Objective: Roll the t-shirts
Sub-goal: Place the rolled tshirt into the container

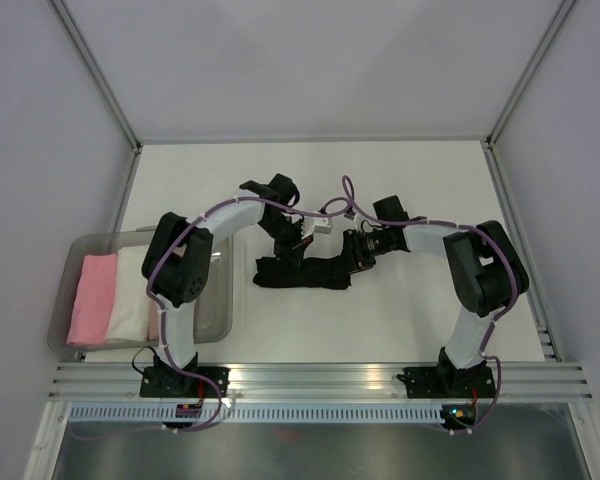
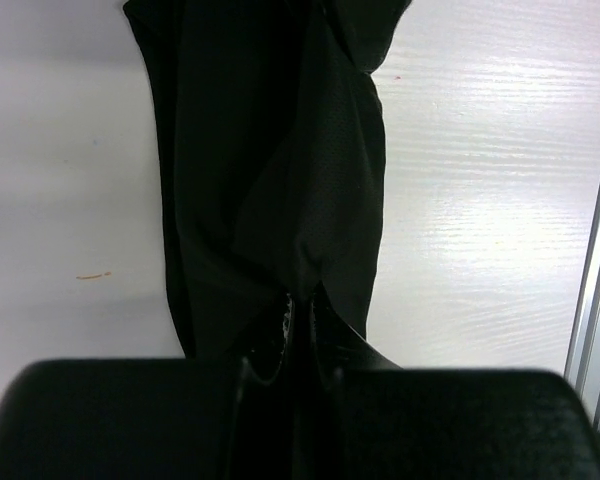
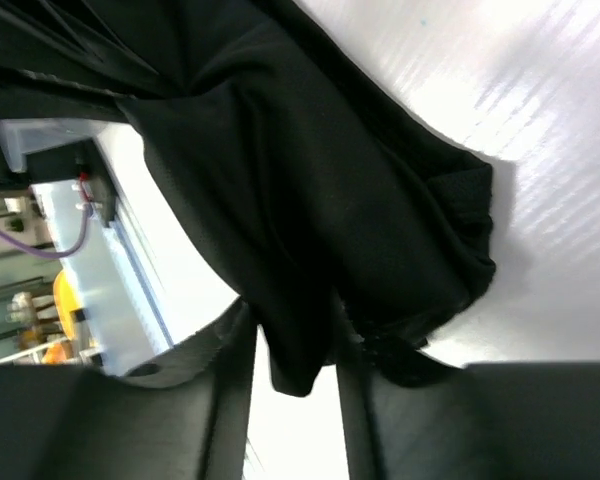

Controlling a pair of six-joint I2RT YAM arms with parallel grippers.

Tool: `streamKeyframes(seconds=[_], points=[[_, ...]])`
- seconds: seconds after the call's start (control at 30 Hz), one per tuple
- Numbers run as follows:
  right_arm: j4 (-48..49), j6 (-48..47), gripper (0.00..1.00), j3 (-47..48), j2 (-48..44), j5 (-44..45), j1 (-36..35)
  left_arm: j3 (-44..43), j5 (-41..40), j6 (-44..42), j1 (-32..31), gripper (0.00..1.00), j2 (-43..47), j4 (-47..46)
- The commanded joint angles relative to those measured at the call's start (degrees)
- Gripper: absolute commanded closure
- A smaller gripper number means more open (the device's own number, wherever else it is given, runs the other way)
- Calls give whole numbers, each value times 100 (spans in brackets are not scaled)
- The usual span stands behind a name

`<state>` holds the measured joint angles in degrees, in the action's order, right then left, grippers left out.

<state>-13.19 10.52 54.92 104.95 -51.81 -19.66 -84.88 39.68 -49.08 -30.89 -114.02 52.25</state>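
- Near left: the clear bin (image 1: 222,318) holds a pink roll (image 1: 92,298) and a white roll (image 1: 132,295) side by side. You may take both as finished.
- Centre of the table (image 1: 410,190): the black t-shirt (image 1: 305,272) lies as a bunched band running left to right, not yet a tidy roll.
- Left end effector (image 2: 300,312): jaws narrow, pinching a fold of the black t-shirt above the band's left half.
- Right end effector (image 3: 296,332): at the band's right end. The jaws stand part open, and a fold of cloth hangs between them, apparently unpinched.
- Step in hand, as judged: you are re-gripping the black t-shirt for rolling, with one side held and the other loose.
- Next move, as judged: it calls for a fresh right-hand hold on the cloth edge, level with the left, so that the band turns over evenly.
- Far: the rest of the table.
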Motion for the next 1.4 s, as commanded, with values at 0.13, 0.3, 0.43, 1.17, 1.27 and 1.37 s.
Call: streamKeyframes(seconds=[0.13, 0.3, 0.43, 1.17, 1.27, 1.37], points=[[343, 71, 44, -419, -1055, 776, 147, -204, 400, 179, 285, 98, -182, 128], [545, 607, 39, -657, -1248, 1278, 287, -318, 426, 223, 330, 98, -349, 128], [941, 1223, 14, -938, -1398, 1744, 287, -389, 453, 372, 365, 98, -534, 128], [2586, 1875, 13, -1229, -633, 2025, -29, -538, 207, 593, 497, 98, -833, -66], [2392, 1752, 16, -1089, -353, 2079, -29, -486, 137, 435, 488, 97, -815, -57], [2636, 1821, 26, -1088, -80, 1833, -38, -512, 14, 347, 488, 96, -806, -66]])
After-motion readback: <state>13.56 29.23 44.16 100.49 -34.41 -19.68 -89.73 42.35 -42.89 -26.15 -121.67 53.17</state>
